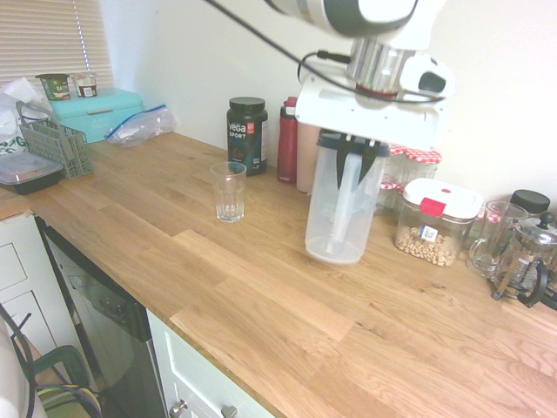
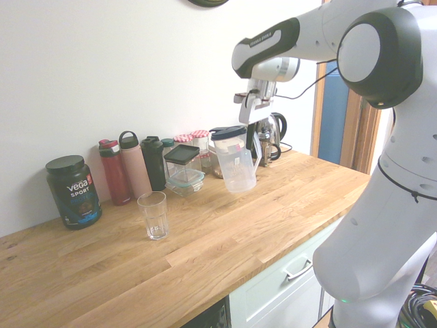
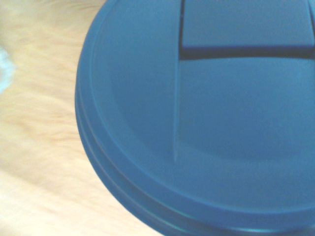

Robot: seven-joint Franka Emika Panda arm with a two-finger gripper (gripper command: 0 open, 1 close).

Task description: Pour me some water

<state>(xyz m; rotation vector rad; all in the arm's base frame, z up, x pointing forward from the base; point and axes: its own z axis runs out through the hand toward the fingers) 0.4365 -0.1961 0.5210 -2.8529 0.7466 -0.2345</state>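
The gripper [image 1: 351, 181] is clenched on the pitcher [image 1: 323, 228]'s handle [image 2: 257, 149], possibly lifted, with moving to the glass [image 1: 229, 193] and pouring left to do

a pale, plain wall [image 1: 187, 52] runs behind the wooden counter [image 1: 252, 296]. below the counter are white cabinets [image 2: 276, 287] (one has a curved metal handle [image 2: 299, 271]). past the counter's far left end, in the first exterior view, slatted blinds [image 1: 52, 39] hang in bright light.
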